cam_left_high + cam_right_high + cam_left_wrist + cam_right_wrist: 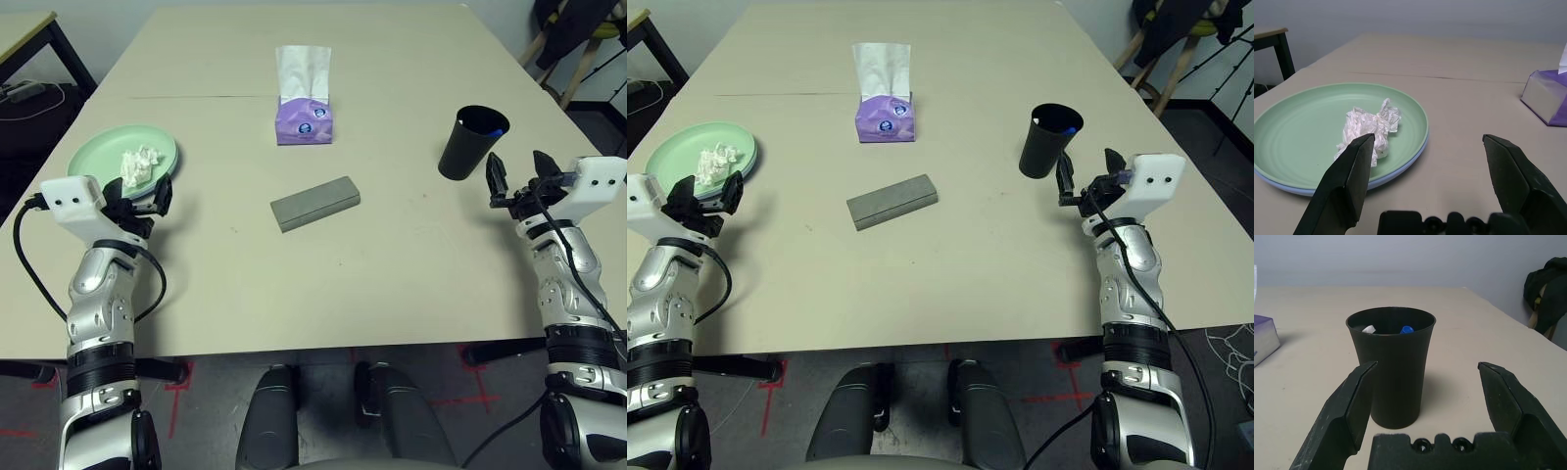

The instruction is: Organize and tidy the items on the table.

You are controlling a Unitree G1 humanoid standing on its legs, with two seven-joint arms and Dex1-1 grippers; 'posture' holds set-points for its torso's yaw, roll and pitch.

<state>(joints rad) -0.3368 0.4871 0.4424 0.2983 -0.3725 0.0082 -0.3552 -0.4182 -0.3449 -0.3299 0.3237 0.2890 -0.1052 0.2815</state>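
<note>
A pale-green plate (103,149) lies at the left of the beige table (392,279), stacked on a pale-blue plate whose rim (1382,179) shows beneath it. A crumpled white tissue wad (140,164) rests on the green plate. My left gripper (139,194) is open just in front of the plates, holding nothing. The grey glasses case (314,203) lies at an angle in the table's middle. My right gripper (519,168) is open at the right, just short of the black cup. The sunglasses are out of view.
A purple tissue box (304,119) stands behind the case, near the seam. A black cup (472,142) with small items inside stands right of centre. A dark-legged side table (29,29) is at far left, and a chair with dark clothing (578,34) at far right.
</note>
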